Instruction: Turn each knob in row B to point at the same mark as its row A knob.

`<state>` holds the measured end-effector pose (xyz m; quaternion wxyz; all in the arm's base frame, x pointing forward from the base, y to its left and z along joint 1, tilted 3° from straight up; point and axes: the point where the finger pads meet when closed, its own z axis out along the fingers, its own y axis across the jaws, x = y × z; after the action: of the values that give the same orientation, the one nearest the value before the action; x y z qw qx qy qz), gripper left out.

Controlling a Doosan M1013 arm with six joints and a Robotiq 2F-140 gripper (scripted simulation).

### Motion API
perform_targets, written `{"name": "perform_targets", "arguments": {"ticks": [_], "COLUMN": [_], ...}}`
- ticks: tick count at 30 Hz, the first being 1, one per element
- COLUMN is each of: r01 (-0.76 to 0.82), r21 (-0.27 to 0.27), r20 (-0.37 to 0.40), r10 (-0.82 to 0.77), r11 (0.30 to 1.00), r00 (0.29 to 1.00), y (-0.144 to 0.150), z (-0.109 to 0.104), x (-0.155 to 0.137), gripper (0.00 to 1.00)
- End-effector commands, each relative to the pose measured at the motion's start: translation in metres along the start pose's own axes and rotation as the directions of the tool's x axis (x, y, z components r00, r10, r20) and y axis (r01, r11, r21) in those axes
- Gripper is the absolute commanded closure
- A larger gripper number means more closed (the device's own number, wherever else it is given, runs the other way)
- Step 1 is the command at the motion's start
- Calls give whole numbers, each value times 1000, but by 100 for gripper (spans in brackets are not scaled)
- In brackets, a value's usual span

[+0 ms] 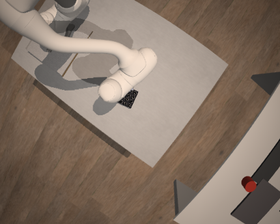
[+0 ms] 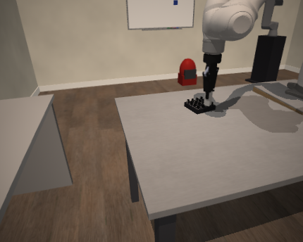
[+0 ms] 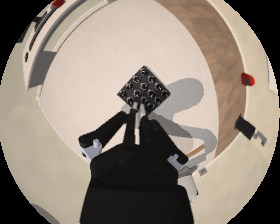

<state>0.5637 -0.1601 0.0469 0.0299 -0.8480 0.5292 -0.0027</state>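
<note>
While the white arm reaches out over the grey table, its black gripper hangs straight down onto the far edge of the knob box, fingers pinched nearly together on one knob; which knob is too small to tell. That black box stands flat on the table, partly hidden under the wrist from above. A red bin sits by the back wall.

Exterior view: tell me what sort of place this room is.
Probably an office-like lab or workroom: a whiteboard hangs on the plain wall, grey work tables stand on a wood floor, and a white robot arm works over a black knob box.
</note>
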Motion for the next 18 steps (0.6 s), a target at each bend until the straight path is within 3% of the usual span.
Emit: {"name": "perform_targets", "arguments": {"ticks": [1,18], "r01": [-54,-334], "r21": [-3,-2], "r20": [-3,-4], "r10": [54,334], "r11": [999,942], "r00": [999,942], "y": [0,0], "z": [0,0], "x": [0,0], "gripper": [95,95]}}
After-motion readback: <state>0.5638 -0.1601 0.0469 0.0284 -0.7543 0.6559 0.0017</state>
